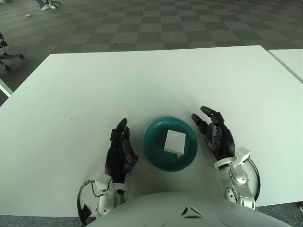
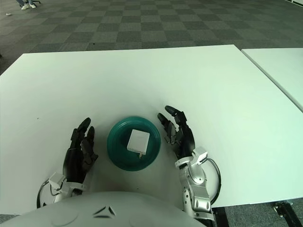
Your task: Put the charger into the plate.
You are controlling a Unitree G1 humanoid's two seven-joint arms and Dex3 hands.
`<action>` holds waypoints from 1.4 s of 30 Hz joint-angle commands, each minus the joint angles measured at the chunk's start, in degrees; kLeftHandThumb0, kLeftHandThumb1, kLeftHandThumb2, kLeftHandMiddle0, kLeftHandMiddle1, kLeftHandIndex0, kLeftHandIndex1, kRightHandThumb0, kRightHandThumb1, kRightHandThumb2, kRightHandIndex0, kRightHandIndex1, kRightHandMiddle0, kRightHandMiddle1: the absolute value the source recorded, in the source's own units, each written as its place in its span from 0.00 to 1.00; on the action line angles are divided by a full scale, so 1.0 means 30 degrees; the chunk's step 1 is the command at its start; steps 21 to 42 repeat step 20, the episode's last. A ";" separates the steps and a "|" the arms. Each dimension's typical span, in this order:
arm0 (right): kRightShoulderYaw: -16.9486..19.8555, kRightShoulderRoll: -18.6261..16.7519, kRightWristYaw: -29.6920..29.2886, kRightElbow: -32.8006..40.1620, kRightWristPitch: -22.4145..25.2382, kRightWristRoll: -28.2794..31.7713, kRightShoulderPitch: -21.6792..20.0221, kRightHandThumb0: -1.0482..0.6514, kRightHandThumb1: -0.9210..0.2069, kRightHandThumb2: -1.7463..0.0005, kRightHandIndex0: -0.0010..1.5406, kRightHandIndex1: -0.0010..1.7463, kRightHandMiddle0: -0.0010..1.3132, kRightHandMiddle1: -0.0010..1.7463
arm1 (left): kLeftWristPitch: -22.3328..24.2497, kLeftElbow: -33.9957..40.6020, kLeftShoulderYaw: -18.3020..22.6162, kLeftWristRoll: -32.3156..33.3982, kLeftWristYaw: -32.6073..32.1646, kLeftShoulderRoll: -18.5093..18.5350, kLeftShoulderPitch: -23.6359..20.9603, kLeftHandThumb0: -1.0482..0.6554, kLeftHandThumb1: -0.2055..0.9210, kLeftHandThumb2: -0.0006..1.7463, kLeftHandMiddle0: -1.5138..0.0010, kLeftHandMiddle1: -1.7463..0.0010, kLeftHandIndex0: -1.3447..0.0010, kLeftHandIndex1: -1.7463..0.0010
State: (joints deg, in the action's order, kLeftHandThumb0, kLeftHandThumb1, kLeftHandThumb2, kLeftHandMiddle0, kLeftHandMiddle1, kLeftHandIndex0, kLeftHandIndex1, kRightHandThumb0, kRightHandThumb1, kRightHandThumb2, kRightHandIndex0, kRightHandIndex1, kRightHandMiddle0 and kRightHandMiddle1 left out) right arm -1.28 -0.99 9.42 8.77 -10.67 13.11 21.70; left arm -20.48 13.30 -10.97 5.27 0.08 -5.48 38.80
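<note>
Both hands flank the green plate (image 1: pixel 152 153) and hold nothing: your left hand (image 1: pixel 120 152) at its nine o'clock, your right hand (image 1: pixel 217 134) at its three, fingers loosely spread on each. The white charger (image 1: pixel 174 141) lies flat inside the plate, slightly toward three o'clock of centre. You can judge the task done; the hands stand clear so nothing gets nudged.

The white table (image 1: pixel 142 80) is viewed steeply downward from head height by both eyes, with nearly the whole scene shared, slightly offset sideways.
</note>
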 commanded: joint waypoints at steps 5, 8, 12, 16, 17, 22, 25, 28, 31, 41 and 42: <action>-0.0165 0.0363 -0.0343 -0.0749 0.0051 -0.1473 0.0331 0.13 0.00 0.59 0.24 0.03 0.00 0.51 | 0.0534 0.0279 0.0190 -0.0238 -0.0084 0.0308 0.0269 0.11 1.00 0.57 0.86 1.00 1.00 0.67; -0.0258 0.0570 -0.0239 -0.1051 -0.0409 -0.2063 0.0255 0.12 0.00 0.57 0.20 0.01 0.00 0.46 | 0.0568 0.0326 0.0192 -0.0280 -0.0105 0.0370 0.0260 0.11 1.00 0.57 0.86 1.00 1.00 0.66; -0.0458 0.1188 -0.0372 -0.1943 -0.2176 -0.3830 0.0104 0.11 0.00 0.55 0.18 0.00 0.00 0.41 | 0.0598 0.0377 0.0219 -0.0226 -0.0061 0.0443 0.0243 0.11 1.00 0.57 0.86 1.00 1.00 0.66; -0.0598 0.1983 -0.1391 -0.3047 -0.4755 -0.6641 -0.0091 0.09 0.00 0.52 0.17 0.00 0.00 0.36 | 0.0555 0.0391 0.0258 -0.0284 -0.0052 0.0511 0.0206 0.11 1.00 0.57 0.86 1.00 1.00 0.67; -0.0597 0.2185 -0.1648 -0.3004 -0.5067 -0.7283 0.0025 0.09 0.00 0.52 0.17 0.00 0.00 0.35 | 0.0596 0.0433 0.0239 -0.0352 -0.0077 0.0517 0.0184 0.11 1.00 0.57 0.86 1.00 1.00 0.68; -0.0626 0.2460 -0.2237 -0.2935 -0.5362 -0.8468 0.0200 0.07 0.00 0.50 0.19 0.01 0.00 0.31 | 0.0660 0.0542 0.0220 -0.0483 -0.0109 0.0551 0.0198 0.10 1.00 0.57 0.86 1.00 1.00 0.70; -0.0626 0.2460 -0.2237 -0.2935 -0.5362 -0.8468 0.0200 0.07 0.00 0.50 0.19 0.01 0.00 0.31 | 0.0660 0.0542 0.0220 -0.0483 -0.0109 0.0551 0.0198 0.10 1.00 0.57 0.86 1.00 1.00 0.70; -0.0626 0.2460 -0.2237 -0.2935 -0.5362 -0.8468 0.0200 0.07 0.00 0.50 0.19 0.01 0.00 0.31 | 0.0660 0.0542 0.0220 -0.0483 -0.0109 0.0551 0.0198 0.10 1.00 0.57 0.86 1.00 1.00 0.70; -0.0626 0.2460 -0.2237 -0.2935 -0.5362 -0.8468 0.0200 0.07 0.00 0.50 0.19 0.01 0.00 0.31 | 0.0660 0.0542 0.0220 -0.0483 -0.0109 0.0551 0.0198 0.10 1.00 0.57 0.86 1.00 1.00 0.70; -0.0626 0.2460 -0.2237 -0.2935 -0.5362 -0.8468 0.0200 0.07 0.00 0.50 0.19 0.01 0.00 0.31 | 0.0660 0.0542 0.0220 -0.0483 -0.0109 0.0551 0.0198 0.10 1.00 0.57 0.86 1.00 1.00 0.70; -0.0626 0.2460 -0.2237 -0.2935 -0.5362 -0.8468 0.0200 0.07 0.00 0.50 0.19 0.01 0.00 0.31 | 0.0660 0.0542 0.0220 -0.0483 -0.0109 0.0551 0.0198 0.10 1.00 0.57 0.86 1.00 1.00 0.70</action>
